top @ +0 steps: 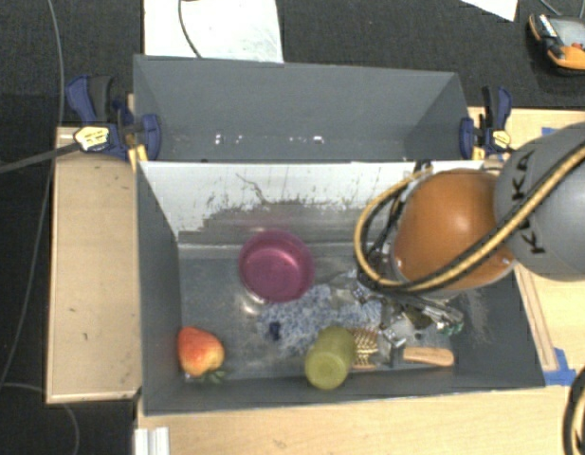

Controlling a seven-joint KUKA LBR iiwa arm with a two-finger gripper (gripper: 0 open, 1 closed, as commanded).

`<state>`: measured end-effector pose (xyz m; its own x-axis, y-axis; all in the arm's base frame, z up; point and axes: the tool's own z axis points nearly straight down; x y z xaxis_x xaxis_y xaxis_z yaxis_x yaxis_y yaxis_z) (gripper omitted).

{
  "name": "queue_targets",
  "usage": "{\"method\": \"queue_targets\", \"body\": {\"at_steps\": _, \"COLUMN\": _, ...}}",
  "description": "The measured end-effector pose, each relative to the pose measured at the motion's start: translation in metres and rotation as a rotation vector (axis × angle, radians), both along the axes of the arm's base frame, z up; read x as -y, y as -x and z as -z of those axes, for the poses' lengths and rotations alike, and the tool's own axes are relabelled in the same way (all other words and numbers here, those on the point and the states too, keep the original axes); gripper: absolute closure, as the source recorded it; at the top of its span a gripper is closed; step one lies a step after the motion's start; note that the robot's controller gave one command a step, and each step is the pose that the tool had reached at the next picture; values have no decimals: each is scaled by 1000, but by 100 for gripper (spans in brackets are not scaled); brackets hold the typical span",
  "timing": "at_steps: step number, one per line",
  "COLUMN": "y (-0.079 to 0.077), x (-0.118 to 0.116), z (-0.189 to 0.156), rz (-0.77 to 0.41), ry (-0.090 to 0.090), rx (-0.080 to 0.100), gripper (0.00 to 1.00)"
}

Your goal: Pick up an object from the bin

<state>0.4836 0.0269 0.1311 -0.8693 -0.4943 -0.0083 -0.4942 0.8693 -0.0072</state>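
Gripper (398, 328) is seen low, front right – opening cannot be told | under it: 1 wooden-handled bristle brush (417, 355) | beside: 1 smooth olive-green cylinder (327, 360) | 1 glossy magenta plastic cup (276, 265) – 1 red toy strawberry (200, 352)

Small things lie across the floor of a bin (159, 282), with the arm over its right half.

A bowl (276, 265) sits mid-floor, toward the back wall, and a crumpled cloth (306, 313) lies just in front of it. A strawberry (200, 351) lies alone in the front left corner, well apart from the rest. A cup (328, 360) sits by the front wall, right of centre, before the cloth. A brush (420, 355) lies just right of the cup, handle pointing right. The gripper (394, 328) hangs over the brush, right of the cloth.
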Motion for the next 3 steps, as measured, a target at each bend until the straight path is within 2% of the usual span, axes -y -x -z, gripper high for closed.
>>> {"method": "queue_targets", "body": {"at_steps": 1, "y": -10, "x": 7, "z": 62, "rz": -40, "ry": -2, "rx": -4, "gripper": 0}}
{"method": "queue_targets", "body": {"at_steps": 2, "y": -5, "x": 19, "z": 54, "rz": -435, "ry": 6, "rx": 10, "gripper": 100}}
{"method": "queue_targets", "body": {"at_steps": 3, "y": -5, "x": 19, "z": 54, "rz": -432, "ry": 5, "rx": 10, "gripper": 100}}
